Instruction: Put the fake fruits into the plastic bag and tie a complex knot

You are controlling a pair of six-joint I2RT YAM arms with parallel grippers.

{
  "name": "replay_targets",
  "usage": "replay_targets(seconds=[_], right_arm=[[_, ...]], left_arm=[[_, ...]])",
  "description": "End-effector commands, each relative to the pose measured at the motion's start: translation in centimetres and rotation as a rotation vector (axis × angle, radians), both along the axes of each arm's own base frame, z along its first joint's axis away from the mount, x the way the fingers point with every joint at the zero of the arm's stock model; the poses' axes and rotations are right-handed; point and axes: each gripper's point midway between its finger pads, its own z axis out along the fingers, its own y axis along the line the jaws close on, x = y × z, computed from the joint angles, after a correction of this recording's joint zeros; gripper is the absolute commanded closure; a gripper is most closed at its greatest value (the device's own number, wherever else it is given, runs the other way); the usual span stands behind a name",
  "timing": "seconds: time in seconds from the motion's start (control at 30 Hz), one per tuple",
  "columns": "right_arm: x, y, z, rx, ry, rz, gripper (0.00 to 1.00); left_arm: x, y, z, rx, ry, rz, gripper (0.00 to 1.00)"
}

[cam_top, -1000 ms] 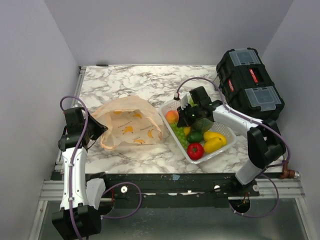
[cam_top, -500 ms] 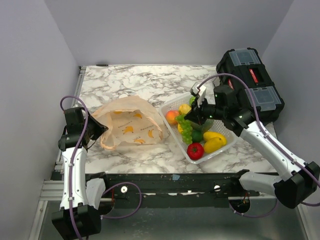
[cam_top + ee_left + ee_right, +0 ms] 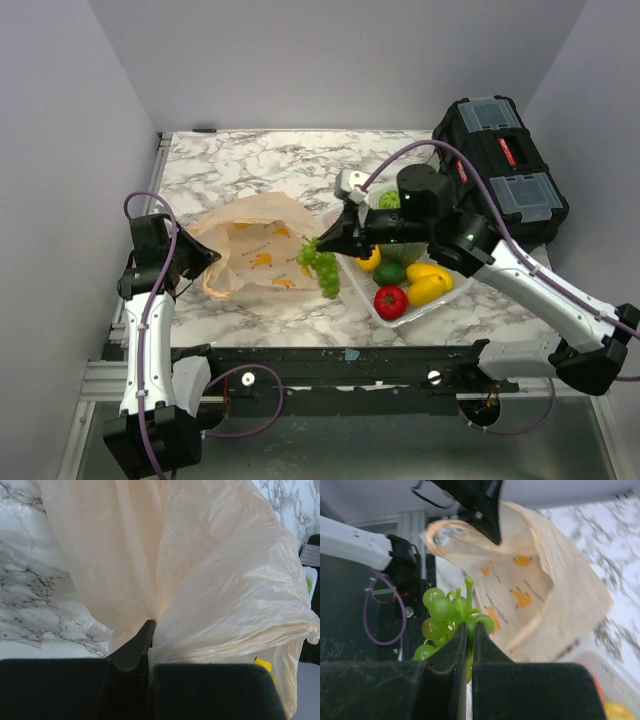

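The right end effector (image 3: 330, 243), seen from above, is clenched on green grapes (image 3: 323, 268) at the edge of the plastic bag (image 3: 255, 250), which is laid on the marble bench (image 3: 250, 165). In the left wrist view, the left end effector (image 3: 150, 632) is clamped on the bag. In the right wrist view, the grapes are pinched at their stem.

The crinkly pale-orange plastic bag (image 3: 262, 250), printed with bananas, lies slumped, with green grapes (image 3: 322, 265) hanging at its right edge.

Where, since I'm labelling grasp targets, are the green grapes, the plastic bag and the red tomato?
green grapes (image 3: 324, 270), top external view, middle of the hanging bunch.
plastic bag (image 3: 256, 254), top external view, its printed side panel.
red tomato (image 3: 390, 302), top external view, centre of its skin.
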Motion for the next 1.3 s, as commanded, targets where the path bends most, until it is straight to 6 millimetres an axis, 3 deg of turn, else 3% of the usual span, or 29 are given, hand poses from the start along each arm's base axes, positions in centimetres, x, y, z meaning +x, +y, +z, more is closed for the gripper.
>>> replay_targets(seconds=[0.0, 0.1, 0.2, 0.37, 0.47, 0.73, 0.83, 0.9, 1.0, 1.13, 1.27], right_arm=[[-0.4, 5.7, 0.4, 0.019, -0.132, 0.071, 0.99], [0.5, 9.3, 0.2, 0.051, -0.237, 0.065, 0.99], [2.3, 11.6, -1.7, 0.042, -0.324, 0.044, 0.99], [7.2, 12.4, -6.5, -0.029, -0.554, -0.098, 0.99], [9.1, 12.8, -9.2, -0.094, -0.654, -0.131, 0.99], [9.7, 14.7, -19.6, -0.261, -0.645, -0.020, 0.99], [10.7, 15.4, -21.6, -0.300, -0.696, -0.013, 0.84], [11.6, 16.0, -21.0, -0.291, -0.706, -0.048, 0.73], [10.7, 16.7, -18.7, -0.257, -0.646, -0.026, 0.57], [6.2, 16.6, -15.1, -0.184, -0.541, 0.100, 0.33], [0.8, 15.2, -12.4, -0.158, -0.338, 0.267, 0.34]], left_arm=[[0.4, -1.3, 0.9, -0.055, -0.034, -0.060, 1.00], [0.4, -1.9, 1.4, -0.078, -0.050, -0.084, 1.00], [0.2, -2.4, 1.5, -0.096, -0.055, -0.112, 1.00], [0.2, -2.7, 1.7, -0.107, -0.061, -0.133, 1.00], [0.2, -2.9, 1.4, -0.117, -0.058, -0.144, 1.00], [0.4, -3.1, 1.0, -0.143, -0.049, -0.138, 1.00], [1.0, -2.6, 1.0, -0.132, -0.040, -0.119, 1.00], [1.4, -2.6, 1.1, -0.146, -0.031, -0.115, 1.00], [1.7, -2.6, 1.3, -0.147, -0.025, -0.119, 1.00], [1.8, -2.5, 0.9, -0.146, -0.020, -0.115, 1.00], [1.8, -2.4, 0.9, -0.146, -0.022, -0.110, 1.00]])
